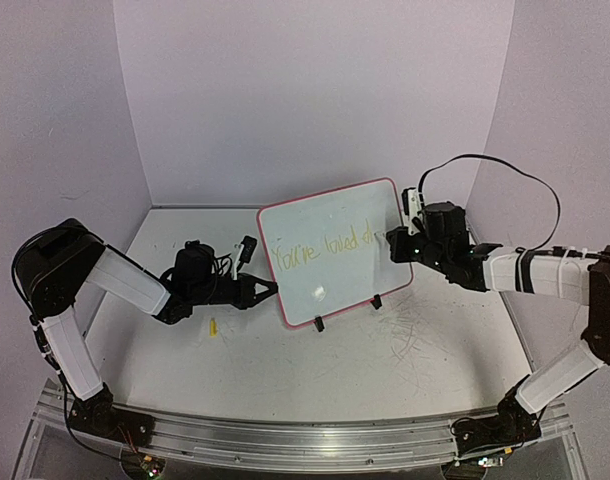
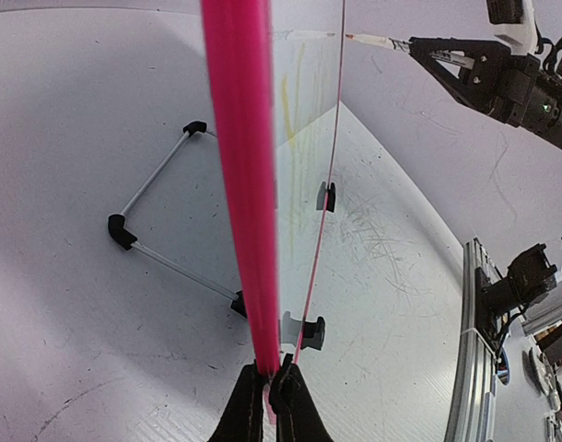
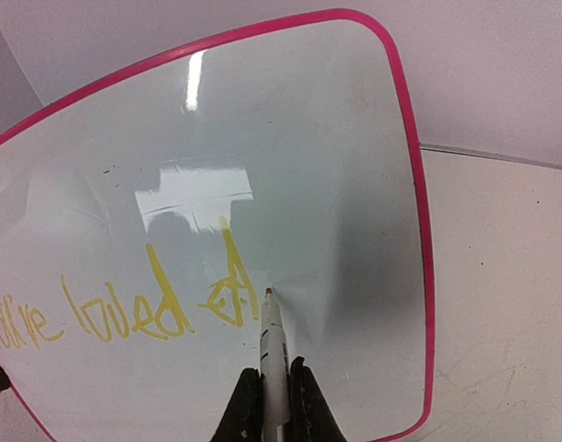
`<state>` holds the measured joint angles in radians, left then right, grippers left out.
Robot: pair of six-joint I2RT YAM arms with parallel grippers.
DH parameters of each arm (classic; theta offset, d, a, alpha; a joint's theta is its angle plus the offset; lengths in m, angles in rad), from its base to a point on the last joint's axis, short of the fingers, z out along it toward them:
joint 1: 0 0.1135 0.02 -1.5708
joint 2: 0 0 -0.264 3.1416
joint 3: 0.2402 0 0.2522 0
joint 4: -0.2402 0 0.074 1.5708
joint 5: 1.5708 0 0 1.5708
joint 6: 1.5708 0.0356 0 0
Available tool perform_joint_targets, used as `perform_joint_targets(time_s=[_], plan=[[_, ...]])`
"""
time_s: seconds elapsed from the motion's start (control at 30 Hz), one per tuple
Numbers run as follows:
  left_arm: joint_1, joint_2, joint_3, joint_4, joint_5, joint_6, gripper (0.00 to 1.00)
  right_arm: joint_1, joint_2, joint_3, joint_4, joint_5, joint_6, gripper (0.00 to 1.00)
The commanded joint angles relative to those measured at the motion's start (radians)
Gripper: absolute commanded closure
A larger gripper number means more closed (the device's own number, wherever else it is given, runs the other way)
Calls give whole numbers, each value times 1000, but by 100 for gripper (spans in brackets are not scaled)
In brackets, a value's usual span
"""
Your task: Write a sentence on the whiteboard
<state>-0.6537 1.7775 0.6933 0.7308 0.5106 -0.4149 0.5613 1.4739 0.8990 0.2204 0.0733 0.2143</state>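
Note:
The whiteboard point(image 1: 335, 250) stands tilted on its silver wire stand point(image 2: 161, 212) mid-table, its pink rim point(image 2: 240, 184) edge-on in the left wrist view. My left gripper point(image 1: 268, 290) point(image 2: 269, 368) is shut on the board's left rim. My right gripper point(image 1: 397, 240) point(image 3: 274, 368) is shut on a white marker point(image 3: 273, 341), whose tip rests on the board point(image 3: 309, 138) just right of the last letter. The sentence point(image 1: 320, 250) point(image 3: 124, 313) is pale yellow and reads "You're loved d" up to this point.
A small yellow cap point(image 1: 213, 326) lies on the table left of the board. Grey scratch marks point(image 1: 415, 330) cover the table in front of the right arm. White walls close in the back and sides. An aluminium rail point(image 1: 305, 440) runs along the near edge.

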Motion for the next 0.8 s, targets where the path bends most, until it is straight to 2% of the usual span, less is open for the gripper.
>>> perform_joint_targets(time_s=[0.0,0.33,0.77], plan=[[-3,-11,-4,-94,-31,26,100,0,10,33,51,-35,-15,100],[-3,-10,3,-100,-31,28,100,0,35,39,28,56,7,100],[-3,-20,3,-113,-34,31,100,0,56,51,67,76,3,100]])
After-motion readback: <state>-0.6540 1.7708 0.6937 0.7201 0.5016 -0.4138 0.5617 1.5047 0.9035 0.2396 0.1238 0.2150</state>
